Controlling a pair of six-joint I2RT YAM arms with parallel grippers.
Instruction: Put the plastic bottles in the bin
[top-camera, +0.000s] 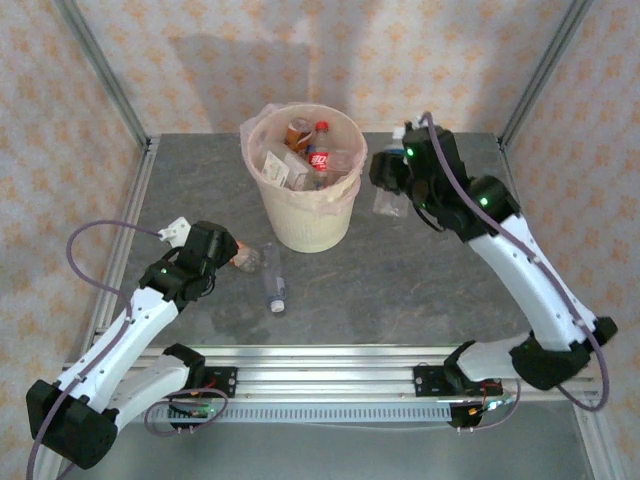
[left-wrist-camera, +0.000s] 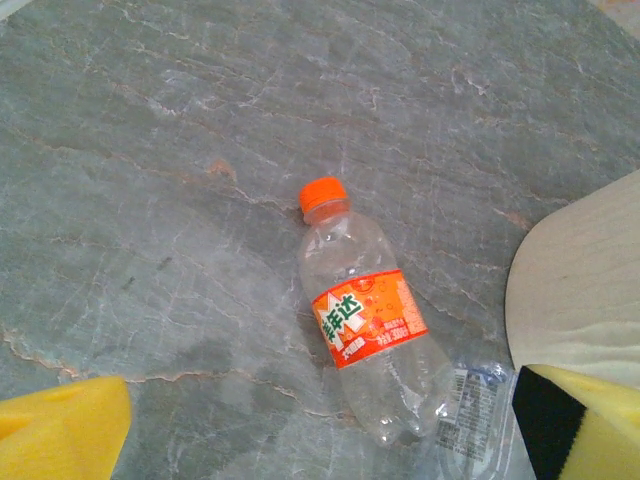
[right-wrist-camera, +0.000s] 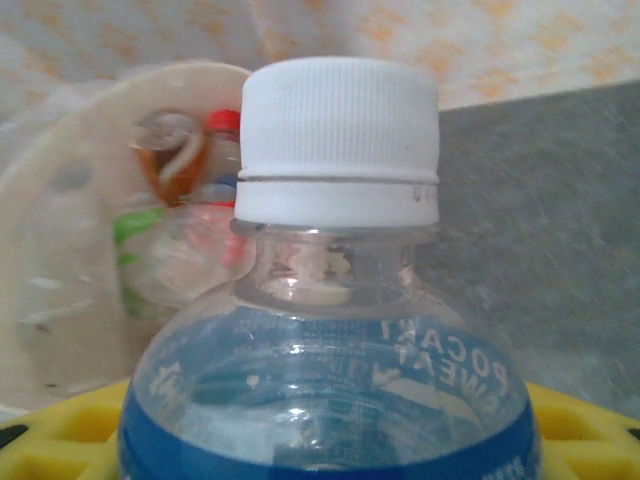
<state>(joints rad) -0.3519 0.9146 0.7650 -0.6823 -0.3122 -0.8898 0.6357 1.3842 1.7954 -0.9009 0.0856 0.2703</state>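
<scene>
Several bottles lie in the bin; right claw grasps a white-capped bottle, left claw released.

My right wrist view cuts the clear white-capped blue-labelled plastic bottle off below its shoulder, cream round bin behind blurred.

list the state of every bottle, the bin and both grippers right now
bin: upright, holding several bottles
orange-capped bottle: capped, lying on the table, looks empty
clear bottle: lying on the table beside it
white-capped bottle: capped, held beside the bin
left gripper: open, above the orange-capped bottle
right gripper: shut on the white-capped bottle
</scene>
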